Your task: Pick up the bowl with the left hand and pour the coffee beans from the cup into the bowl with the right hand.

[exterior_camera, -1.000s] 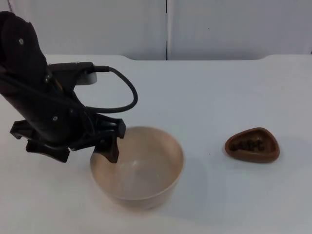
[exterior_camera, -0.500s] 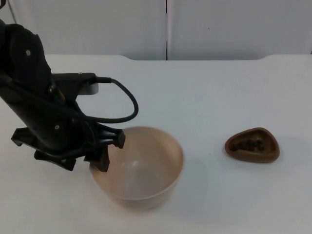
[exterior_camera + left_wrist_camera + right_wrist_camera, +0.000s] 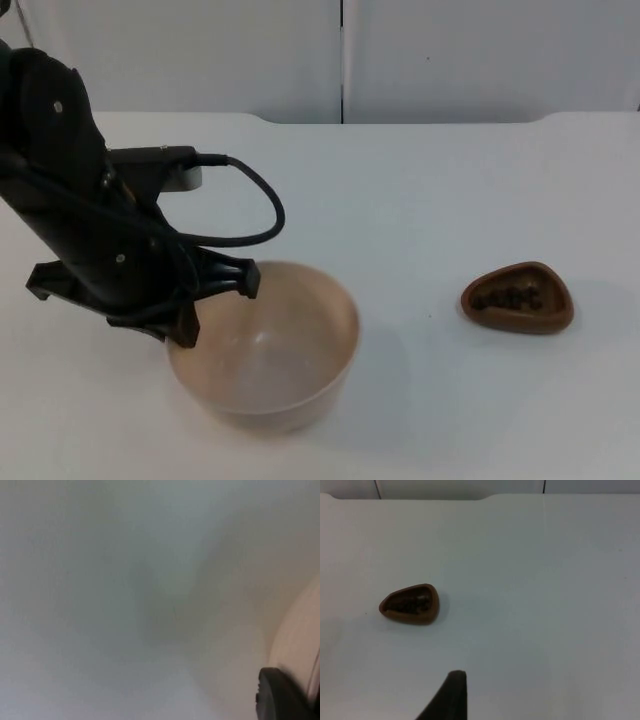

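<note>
Two containers on the table (image 3: 450,180): a beige bowl (image 3: 265,350) w/ nothing in it, and a small brown cup (image 3: 517,297) holding dark coffee beans (image 3: 508,298), well apart to the bowl's right. My left gripper (image 3: 205,305) sits at the bowl's near-left rim, prob. clamped on it, though I can't tell for sure. My right gripper (image 3: 451,695) waits off by the cup (image 3: 410,603); can't tell its fingers' state. No writing legible.

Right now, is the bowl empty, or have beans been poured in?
Empty. The bowl shows a bare beige interior, while the dark beans sit in the brown cup, apart on the table.
</note>
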